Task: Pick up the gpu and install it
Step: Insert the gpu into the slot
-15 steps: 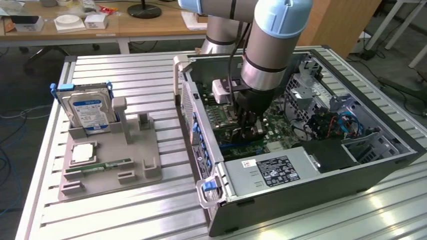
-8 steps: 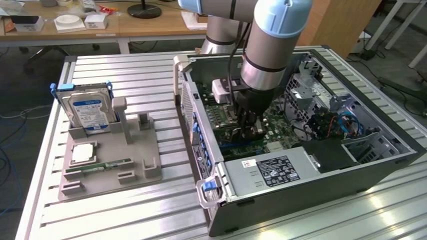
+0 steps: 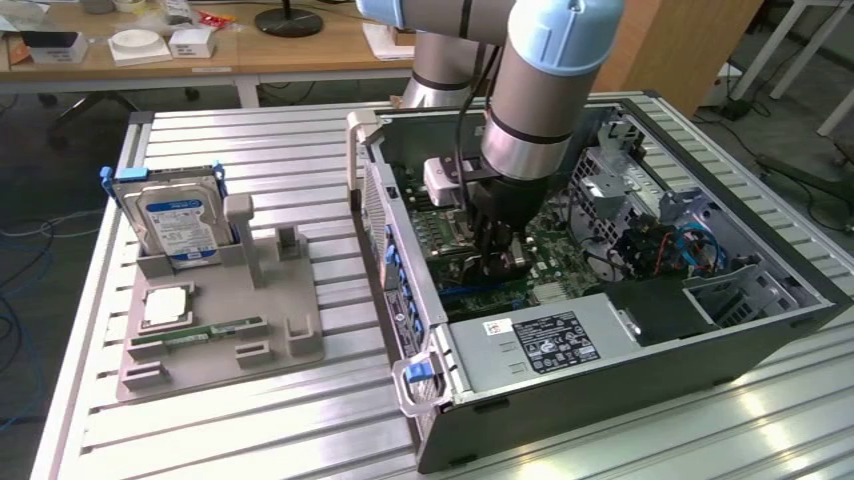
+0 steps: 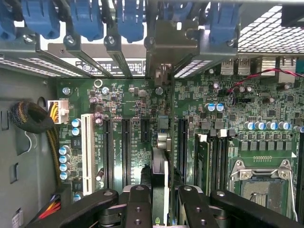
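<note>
My gripper point(image 3: 499, 258) reaches down into the open computer case point(image 3: 747, 330), low over the green motherboard point(image 3: 561, 260). In the wrist view the gpu point(image 4: 161, 166) appears edge-on as a thin dark card between the two black fingers point(image 4: 138, 204). It runs along the black expansion slots point(image 4: 126, 147) toward its silvery bracket point(image 4: 168, 45) at the case's rear wall. The gripper point(image 4: 161, 199) is shut on the gpu. In the exterior view the card is a dark shape point(image 3: 470, 270) under the fingers. Whether it sits fully in a slot I cannot tell.
On the exterior view's left, a grey holder point(image 3: 267, 330) carries a silver hard drive with a blue label point(image 3: 176, 222), a square chip point(image 3: 167, 306) and a green RAM stick point(image 3: 200, 330). Inside the case are a power supply point(image 3: 547, 342), a white slot point(image 4: 87, 147), a CPU socket point(image 4: 263, 183) and blue latches point(image 4: 85, 19).
</note>
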